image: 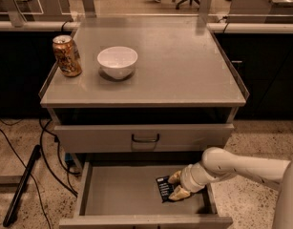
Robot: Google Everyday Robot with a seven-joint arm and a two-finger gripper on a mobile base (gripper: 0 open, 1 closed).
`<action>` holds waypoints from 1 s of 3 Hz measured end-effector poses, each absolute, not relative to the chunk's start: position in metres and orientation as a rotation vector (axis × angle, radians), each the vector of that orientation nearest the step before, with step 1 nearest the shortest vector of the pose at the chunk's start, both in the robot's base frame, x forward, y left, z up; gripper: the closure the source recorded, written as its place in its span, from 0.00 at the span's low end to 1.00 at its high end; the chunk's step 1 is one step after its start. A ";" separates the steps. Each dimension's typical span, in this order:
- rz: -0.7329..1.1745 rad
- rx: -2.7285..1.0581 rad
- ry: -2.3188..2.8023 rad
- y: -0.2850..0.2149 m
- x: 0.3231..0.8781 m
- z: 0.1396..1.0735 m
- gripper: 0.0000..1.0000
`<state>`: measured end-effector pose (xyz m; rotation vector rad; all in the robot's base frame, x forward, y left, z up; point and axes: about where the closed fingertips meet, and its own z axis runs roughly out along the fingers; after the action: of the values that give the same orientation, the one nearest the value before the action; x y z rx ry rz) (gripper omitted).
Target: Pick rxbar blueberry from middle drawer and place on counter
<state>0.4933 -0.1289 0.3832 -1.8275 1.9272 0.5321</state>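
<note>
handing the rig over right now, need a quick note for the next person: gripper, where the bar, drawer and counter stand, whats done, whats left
Gripper: down inside the open middle drawer, at the right end of the rxbar blueberry; whether it has a grip cannot be told.
Bar: in the right part of the drawer, near the front.
Counter: holds a can and a white bowl on its left side; the bar is not there.
Done: drawer is open, arm has reached the bar.
Left: secure the bar, lift it out of the drawer, and set it on the counter, probably on the bare right side.
</note>
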 end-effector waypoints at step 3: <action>0.576 -1.827 1.889 -0.116 0.497 0.373 0.43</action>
<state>0.4967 -0.1157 0.3733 -1.8267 1.8893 0.5763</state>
